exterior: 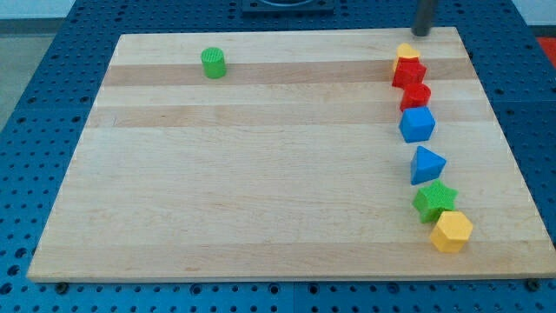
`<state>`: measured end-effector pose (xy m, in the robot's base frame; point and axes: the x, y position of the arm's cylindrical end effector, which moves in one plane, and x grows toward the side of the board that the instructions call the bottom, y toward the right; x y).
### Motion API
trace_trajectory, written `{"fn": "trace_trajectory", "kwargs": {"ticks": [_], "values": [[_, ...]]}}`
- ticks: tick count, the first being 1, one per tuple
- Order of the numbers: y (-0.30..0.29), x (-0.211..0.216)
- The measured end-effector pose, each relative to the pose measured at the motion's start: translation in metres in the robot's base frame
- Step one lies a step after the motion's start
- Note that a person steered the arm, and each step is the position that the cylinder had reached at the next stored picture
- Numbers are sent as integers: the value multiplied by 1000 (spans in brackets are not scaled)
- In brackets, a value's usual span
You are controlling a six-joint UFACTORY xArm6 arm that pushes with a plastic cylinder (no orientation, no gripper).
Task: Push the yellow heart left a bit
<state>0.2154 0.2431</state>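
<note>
Near the view's top right corner of the worktop [261,174] sits the yellow heart [406,52] — only its upper part shows, since a red block [408,73] presses against its lower side and hides the rest, so I take the heart shape from the task, not from sight. Below that red block comes a second red block [416,95], then a blue cube [417,124], a blue triangular block [426,164], a green star [434,200] and a yellow hexagonal block [452,232], all strung in a loose column down the view's right side. A green cylinder [213,63] stands well apart, toward the view's top left.

My tip [421,33] hovers just above and slightly right of the yellow heart, at the board's top edge, apart from it. I have no jaws, only the rod, so nothing is clenched or held.

To do this well, I judge the tip should drop to the heart's right flank, level with its middle, then slide left in a short straight stroke — staying high enough in the view to miss the red block, which touches the heart and may drag along. A brief nudge should suffice; stopping early guards against overshoot.
</note>
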Motion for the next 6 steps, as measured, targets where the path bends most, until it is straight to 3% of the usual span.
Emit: {"fn": "trace_trajectory", "kwargs": {"ticks": [1,3,5,6], "values": [[0,43],[4,57],[-128,55],[-106,52]]}}
